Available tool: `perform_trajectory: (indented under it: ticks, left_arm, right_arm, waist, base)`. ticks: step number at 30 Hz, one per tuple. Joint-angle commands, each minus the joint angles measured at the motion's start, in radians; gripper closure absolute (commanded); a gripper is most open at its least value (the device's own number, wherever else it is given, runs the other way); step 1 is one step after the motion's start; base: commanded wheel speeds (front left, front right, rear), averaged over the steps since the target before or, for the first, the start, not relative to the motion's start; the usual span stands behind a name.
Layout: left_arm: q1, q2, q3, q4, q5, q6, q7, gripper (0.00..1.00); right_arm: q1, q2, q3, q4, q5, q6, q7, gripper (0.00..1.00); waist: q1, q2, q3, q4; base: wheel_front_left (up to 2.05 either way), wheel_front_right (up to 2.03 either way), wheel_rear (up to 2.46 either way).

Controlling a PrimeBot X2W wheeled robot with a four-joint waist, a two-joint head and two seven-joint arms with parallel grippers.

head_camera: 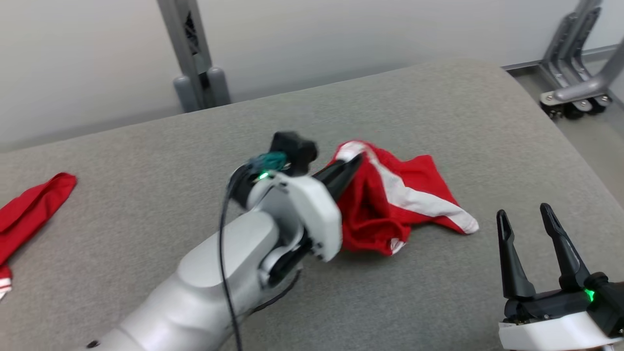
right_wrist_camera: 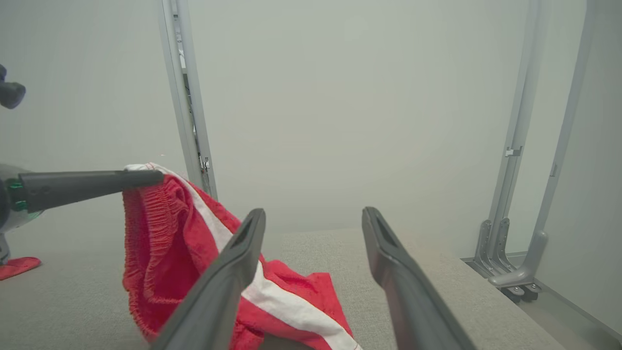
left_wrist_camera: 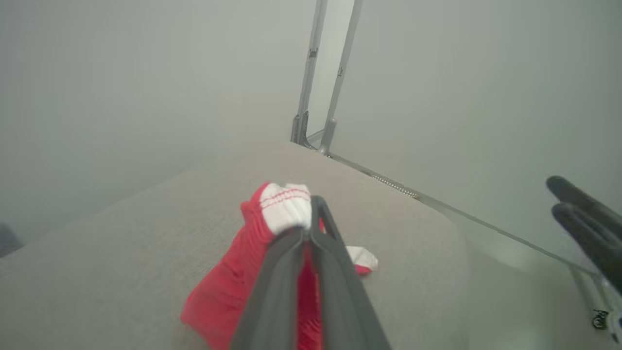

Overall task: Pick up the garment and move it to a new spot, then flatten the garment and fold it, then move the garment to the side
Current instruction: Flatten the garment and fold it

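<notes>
Red cloth at the far left edge first: a second red garment lies on the grey fabric worktop, well apart from the action, so I'd leave it out of the plan.

Moving right, the left gripper reaches over the middle of the worktop, jaws clenched on the white-trimmed elastic waistband of the red shorts. That corner is up off the surface. The rest of the shorts, white side stripe and all, sags in a crumpled heap on the worktop just right of centre. My read: this is the pick-up part, with nothing flattened or folded yet.

Tip for doing it well: the pinch looks close to the fingertips, so I'd lift slow and straight up until the hem hangs free before carrying it anywhere. Dragging it sideways could tug the band out. Aim for a bare patch with room to spread.

Further right, the right gripper sits low at the near edge, jaws spread wide, holding nothing. Handy for grabbing the other end of the waistband once the shorts hang. A wheeled metal frame stands on the floor past the right corner.
</notes>
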Motion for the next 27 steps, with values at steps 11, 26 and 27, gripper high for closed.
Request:
perform_trajectory:
  ticks: [11, 26, 27]
  left_arm:
    - [0.206, 0.281, -0.066, -0.159, -0.098, -0.149, 0.091, 1.0]
    - [0.173, 0.503, -0.223, -0.278, 0.146, -0.154, 0.046, 1.0]
    - [0.174, 0.504, -0.226, -0.268, 0.156, -0.153, 0.047, 1.0]
  right_arm:
    - [-0.008, -0.004, -0.013, -0.008, 0.0, 0.0, -0.001, 0.0]
    - [-0.011, -0.004, 0.0, 0.001, -0.006, 0.0, -0.001, 0.0]
    - [-0.009, -0.004, -0.001, 0.001, -0.006, 0.0, -0.001, 0.0]
  waist:
    - [0.0001, -0.0001, 0.031, 0.117]
    - [0.0001, -0.0001, 0.017, 0.154]
    - [0.0001, -0.0001, 0.015, 0.155]
  base:
    - [0.0, 0.0, 0.0]
    - [0.0, 0.0, 0.0]
    - [0.0, 0.0, 0.0]
